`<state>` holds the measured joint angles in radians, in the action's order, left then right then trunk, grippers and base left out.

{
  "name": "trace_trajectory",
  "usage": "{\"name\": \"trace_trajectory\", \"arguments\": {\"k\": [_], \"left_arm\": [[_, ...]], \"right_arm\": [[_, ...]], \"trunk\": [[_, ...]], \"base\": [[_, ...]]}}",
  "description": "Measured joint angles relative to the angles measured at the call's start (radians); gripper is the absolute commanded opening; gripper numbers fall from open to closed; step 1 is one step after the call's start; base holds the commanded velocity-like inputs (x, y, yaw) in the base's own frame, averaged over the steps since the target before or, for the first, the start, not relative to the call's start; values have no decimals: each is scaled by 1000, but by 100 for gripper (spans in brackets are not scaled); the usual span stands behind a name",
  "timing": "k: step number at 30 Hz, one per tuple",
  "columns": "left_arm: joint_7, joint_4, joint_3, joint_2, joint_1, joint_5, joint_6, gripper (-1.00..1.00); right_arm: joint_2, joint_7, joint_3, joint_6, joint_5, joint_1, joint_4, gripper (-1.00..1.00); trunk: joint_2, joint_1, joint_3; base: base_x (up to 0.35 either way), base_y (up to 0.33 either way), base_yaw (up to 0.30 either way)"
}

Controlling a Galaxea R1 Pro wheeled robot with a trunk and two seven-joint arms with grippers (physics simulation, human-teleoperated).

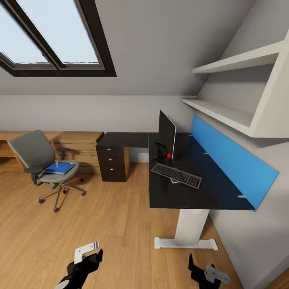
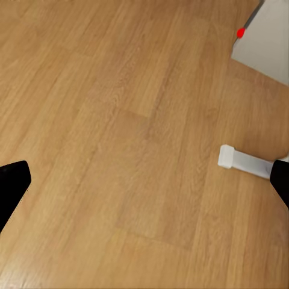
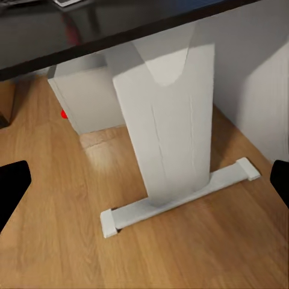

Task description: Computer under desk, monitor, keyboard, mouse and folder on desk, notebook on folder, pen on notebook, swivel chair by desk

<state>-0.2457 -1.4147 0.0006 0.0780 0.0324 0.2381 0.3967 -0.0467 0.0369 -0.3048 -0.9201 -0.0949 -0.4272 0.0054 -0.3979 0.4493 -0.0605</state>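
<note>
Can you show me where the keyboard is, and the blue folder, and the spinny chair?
keyboard (image 1: 176, 175), head view, middle of its dark keys.
folder (image 1: 59, 168), head view, centre of the blue cover.
swivel chair (image 1: 32, 149), head view, middle of the grey backrest.

The long black-topped desk (image 3: 90, 30) stands on its broad white leg (image 3: 168, 120), whose flat white foot bar (image 3: 180, 201) rests on light wood plank flooring (image 3: 60, 253). Behind the leg, a pale grey box (image 3: 90, 96) with a small red dot sits under the desk. The right gripper's (image 3: 144, 186) dark fingertips (image 3: 12, 186) are spread wide, holding nothing.
</note>
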Motion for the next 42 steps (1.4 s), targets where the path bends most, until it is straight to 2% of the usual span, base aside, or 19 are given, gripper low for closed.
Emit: {"name": "trace_trajectory", "arguments": {"k": [3,7,11,15,16,20,21,24,28,31,34,35,37,42], "left_arm": [[0,0,0,0,0,0,-2,100],[0,-2,1,0,0,0,-2,100],[0,-3,1,0,0,0,-3,100],[0,-3,1,0,0,0,-3,100],[0,-4,1,0,0,0,-3,100],[0,-4,1,0,0,0,-3,100],[0,-4,1,0,0,0,-3,100],[0,-4,1,0,0,0,-4,100],[-1,-5,1,0,0,0,-4,100],[-1,-6,1,0,0,0,-5,100],[-1,-8,1,0,0,0,-5,100],[-1,-19,1,0,0,0,-5,100],[0,-31,1,0,0,0,-5,100],[0,-37,0,0,0,-1,-4,100]], "right_arm": [[-1,-3,-1,-1,7,0,-24,100],[-2,-8,-1,19,13,-1,-103,100],[-3,-36,-2,149,17,-2,-259,100],[-1,-71,2,343,18,-2,-419,100],[0,-85,5,455,19,-2,-501,100],[1,-98,6,678,19,-5,-659,100],[3,-101,6,775,20,-9,-719,100],[7,-106,5,902,19,-32,-783,100],[16,-113,4,1030,17,-102,-809,100],[20,-117,4,1119,16,-181,-781,100],[20,-118,5,1153,16,-228,-728,100],[20,-119,6,1169,16,-274,-651,100],[19,-119,6,1176,16,-309,-583,100],[25,-119,4,1169,18,-339,-531,100]], "trunk": [[0,0,0],[0,0,0],[0,0,0],[0,0,0],[0,0,0],[0,0,0],[0,0,0],[0,0,0],[0,0,0],[0,0,0],[0,0,0],[0,0,0],[0,0,0],[0,-1,0]], "base": [[2,0,0],[1,0,0],[0,0,0],[0,0,0],[0,0,0],[0,0,0],[0,0,0],[0,0,0],[0,0,0],[0,0,0],[20,0,0],[89,0,0],[146,0,0],[248,0,0]]}}
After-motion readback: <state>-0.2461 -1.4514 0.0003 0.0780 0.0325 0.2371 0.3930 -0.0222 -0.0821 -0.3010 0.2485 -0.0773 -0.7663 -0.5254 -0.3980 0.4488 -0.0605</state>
